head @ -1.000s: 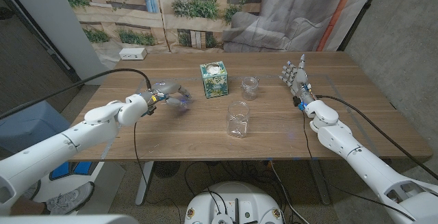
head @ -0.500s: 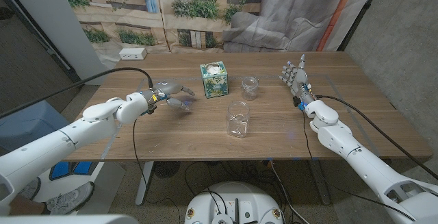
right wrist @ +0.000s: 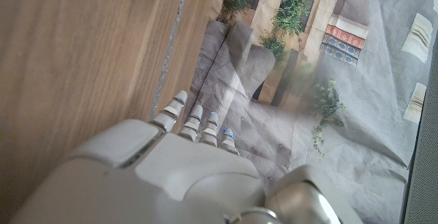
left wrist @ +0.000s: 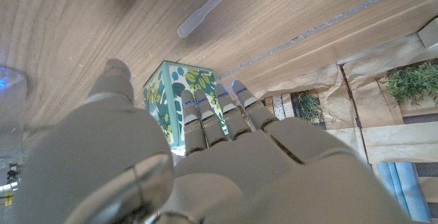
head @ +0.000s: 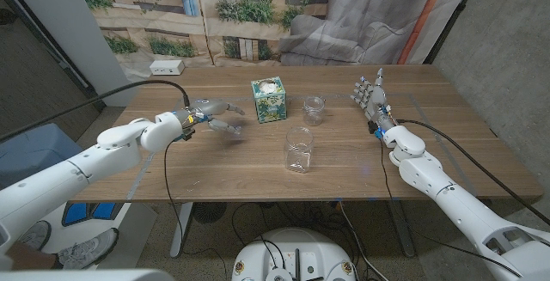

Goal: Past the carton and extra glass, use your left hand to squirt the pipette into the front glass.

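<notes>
Left hand [left wrist: 205, 162] covers lower part of carton [left wrist: 168, 101] in left wrist view. Pipette [left wrist: 205, 8] tip cut off at frame edge, glass [left wrist: 8, 94] cropped too.

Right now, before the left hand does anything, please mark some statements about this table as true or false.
1. The pipette lies on the table, not in the left hand. True.
2. The front glass lies on its side. False: it stands upright.
3. The right hand holds the smaller glass. False: it holds nothing and is apart from the glass.
4. In the head view, the carton stands between the left hand and the smaller glass. True.
</notes>
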